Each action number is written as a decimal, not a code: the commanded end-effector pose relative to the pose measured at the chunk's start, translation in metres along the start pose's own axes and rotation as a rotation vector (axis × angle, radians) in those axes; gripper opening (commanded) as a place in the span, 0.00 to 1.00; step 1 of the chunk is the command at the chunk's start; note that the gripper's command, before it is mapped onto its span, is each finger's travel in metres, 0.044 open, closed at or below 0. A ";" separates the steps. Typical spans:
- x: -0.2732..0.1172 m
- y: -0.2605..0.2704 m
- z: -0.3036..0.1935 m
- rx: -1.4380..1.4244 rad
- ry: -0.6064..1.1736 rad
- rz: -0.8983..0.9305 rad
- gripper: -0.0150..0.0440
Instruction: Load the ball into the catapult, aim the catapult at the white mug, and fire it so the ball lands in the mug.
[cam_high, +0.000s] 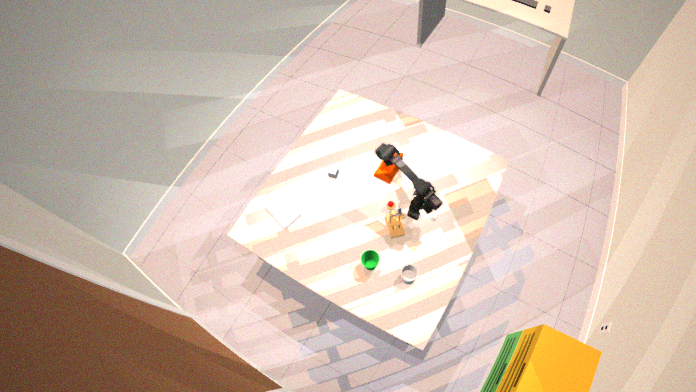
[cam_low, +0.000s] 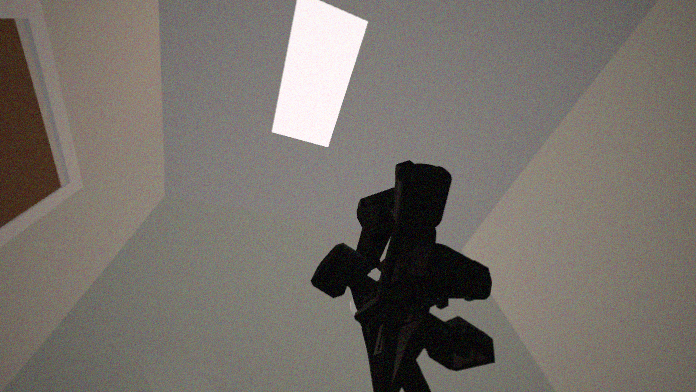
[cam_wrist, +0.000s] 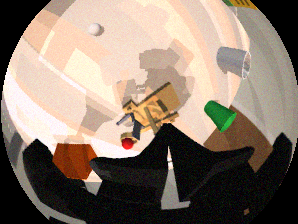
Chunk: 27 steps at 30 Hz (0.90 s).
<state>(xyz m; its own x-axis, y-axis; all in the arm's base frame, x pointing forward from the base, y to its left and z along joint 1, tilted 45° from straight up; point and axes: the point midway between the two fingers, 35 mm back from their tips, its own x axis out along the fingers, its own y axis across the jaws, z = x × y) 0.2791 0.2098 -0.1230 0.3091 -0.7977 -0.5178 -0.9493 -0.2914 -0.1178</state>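
The wooden catapult (cam_high: 396, 231) (cam_wrist: 168, 97) stands on the table. A red ball (cam_high: 390, 204) (cam_wrist: 127, 144) is at the cup end of its arm; whether it rests fully in the cup is hard to tell. A small white ball (cam_high: 434, 218) (cam_wrist: 95, 29) lies apart on the table. The white mug (cam_high: 409, 281) (cam_wrist: 231, 60), grey in the wrist view, stands beyond the catapult, beside a green cup (cam_high: 370, 260) (cam_wrist: 218, 115). My gripper (cam_high: 413, 216) (cam_wrist: 166, 127) is shut and empty, above the table beside the catapult. In the exterior view the arm hides the fingertips.
An orange block (cam_high: 385, 172) (cam_wrist: 75, 161) is by the arm's base. A small dark object (cam_high: 333, 174) and a thin pale flat item (cam_high: 285, 227) lie on the left part of the table (cam_high: 310, 165) in the top view. A yellow and green cabinet (cam_high: 562, 360) stands off the table.
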 end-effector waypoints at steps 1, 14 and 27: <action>0.003 0.019 -0.012 -0.123 0.077 0.004 0.25; 0.003 0.068 -0.054 -0.499 0.317 0.027 0.25; 0.002 0.078 -0.066 -0.598 0.384 0.036 0.25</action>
<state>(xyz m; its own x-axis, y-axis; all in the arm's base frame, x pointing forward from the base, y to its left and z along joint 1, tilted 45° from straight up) 0.2100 0.1525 -0.0778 0.3769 -0.9095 -0.1753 -0.8072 -0.4154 0.4194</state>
